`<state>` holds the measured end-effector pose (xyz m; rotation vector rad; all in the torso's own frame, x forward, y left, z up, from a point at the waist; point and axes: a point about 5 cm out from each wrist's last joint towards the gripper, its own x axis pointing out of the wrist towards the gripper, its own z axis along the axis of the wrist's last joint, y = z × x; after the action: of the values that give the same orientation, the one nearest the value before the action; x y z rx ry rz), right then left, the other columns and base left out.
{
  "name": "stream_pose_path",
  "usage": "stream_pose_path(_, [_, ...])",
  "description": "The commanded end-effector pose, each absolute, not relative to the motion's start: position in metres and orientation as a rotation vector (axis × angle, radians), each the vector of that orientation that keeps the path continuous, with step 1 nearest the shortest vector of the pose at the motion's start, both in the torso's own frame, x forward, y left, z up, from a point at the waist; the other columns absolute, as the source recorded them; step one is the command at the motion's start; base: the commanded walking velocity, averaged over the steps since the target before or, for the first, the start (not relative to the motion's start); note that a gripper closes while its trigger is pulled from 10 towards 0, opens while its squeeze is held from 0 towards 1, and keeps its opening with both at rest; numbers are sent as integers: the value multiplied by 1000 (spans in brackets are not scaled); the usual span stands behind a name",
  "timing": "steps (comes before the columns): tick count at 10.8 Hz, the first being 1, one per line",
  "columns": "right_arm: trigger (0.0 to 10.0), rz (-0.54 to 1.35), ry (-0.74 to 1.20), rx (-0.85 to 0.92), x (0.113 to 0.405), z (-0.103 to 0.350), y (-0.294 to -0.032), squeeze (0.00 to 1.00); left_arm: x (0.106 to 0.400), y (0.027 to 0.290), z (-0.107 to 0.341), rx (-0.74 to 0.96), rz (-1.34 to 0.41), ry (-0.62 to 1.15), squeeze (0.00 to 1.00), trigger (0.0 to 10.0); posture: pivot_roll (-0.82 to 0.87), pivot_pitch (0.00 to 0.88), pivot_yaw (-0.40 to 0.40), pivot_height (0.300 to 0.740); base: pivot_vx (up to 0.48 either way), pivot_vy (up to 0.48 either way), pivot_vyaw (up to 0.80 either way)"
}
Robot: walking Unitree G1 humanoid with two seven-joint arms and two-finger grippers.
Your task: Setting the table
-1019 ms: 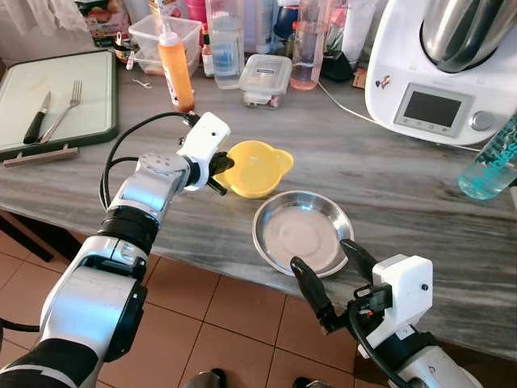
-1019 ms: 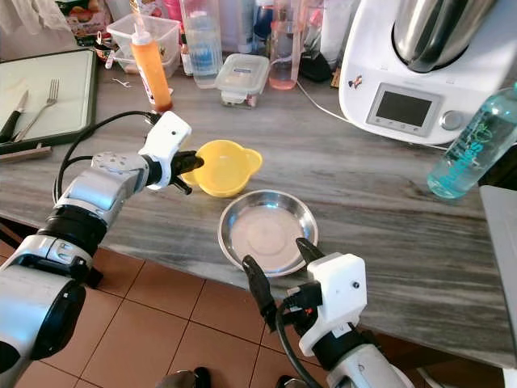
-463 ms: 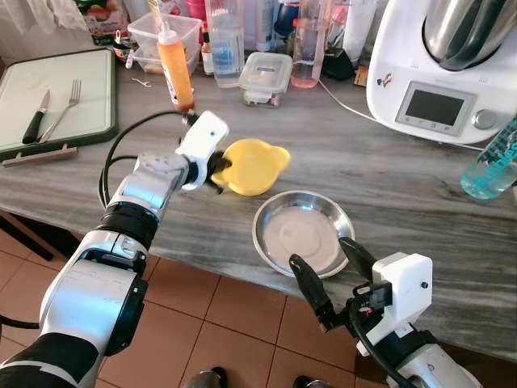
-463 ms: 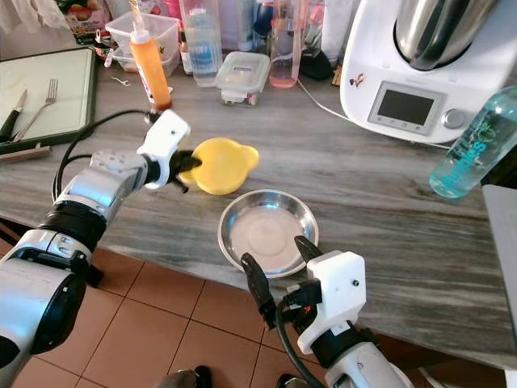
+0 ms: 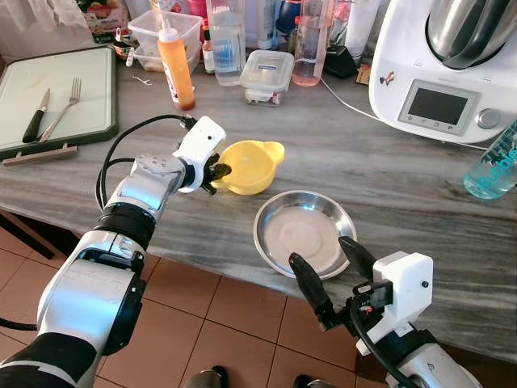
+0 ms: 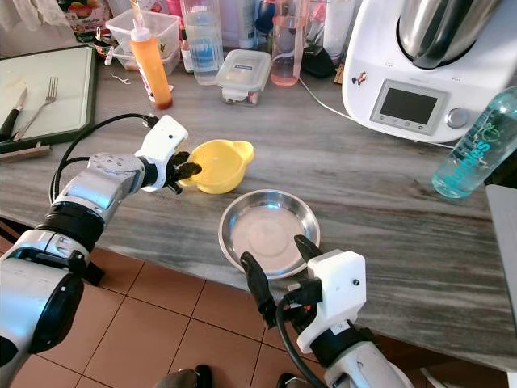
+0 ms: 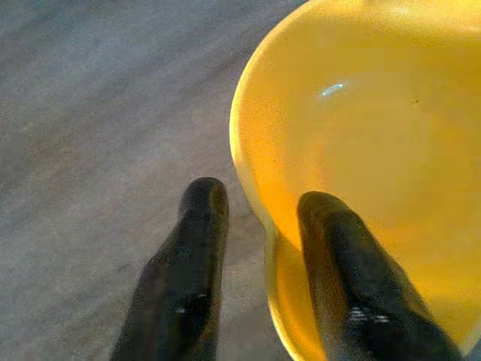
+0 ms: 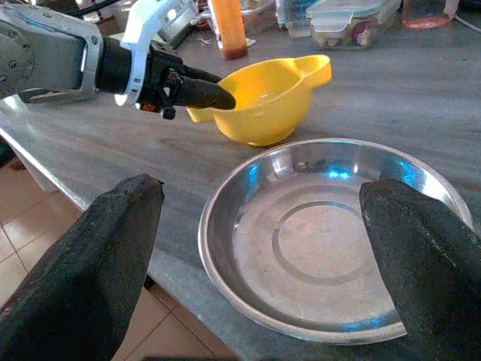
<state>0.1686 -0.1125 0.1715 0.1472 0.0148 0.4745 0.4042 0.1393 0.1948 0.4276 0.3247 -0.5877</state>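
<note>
Counter (image 5: 404, 186) work: your left gripper (image 5: 216, 171) is open around the yellow bowl's (image 5: 246, 166) rim, bowl resting beside the steel plate (image 5: 303, 233); your right gripper (image 5: 331, 271) hangs wide open at the plate's near edge.

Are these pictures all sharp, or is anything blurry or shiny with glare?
Both eye views are sharp and evenly lit. In the left wrist view the black fingers look soft, and a small glint sits inside the yellow bowl. In the right wrist view the big near fingers are blurred, while the steel plate shows bluish reflections.
</note>
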Motion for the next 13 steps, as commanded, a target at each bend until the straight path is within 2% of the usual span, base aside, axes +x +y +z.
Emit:
stream_pose_path(1, [10000,487,16,153,167,172,-111,0,407,141,207,445,-582,304,1000,10000,102,171,25,740,0,0,0])
stream_pose_path(7, [10000,490,21,161,170,169,-111,0,407,136,226,441,-643,251,1000,10000,111,157,21,740,0,0,0])
stream_pose_path(11, [10000,492,14,156,174,168,-113,0,411,147,246,384,-550,127,1000,10000,116,145,6,740,0,0,0])
stream_pose_path(13, [10000,476,-4,145,177,169,-117,0,402,149,273,219,-476,-172,1000,10000,125,143,-2,740,0,0,0])
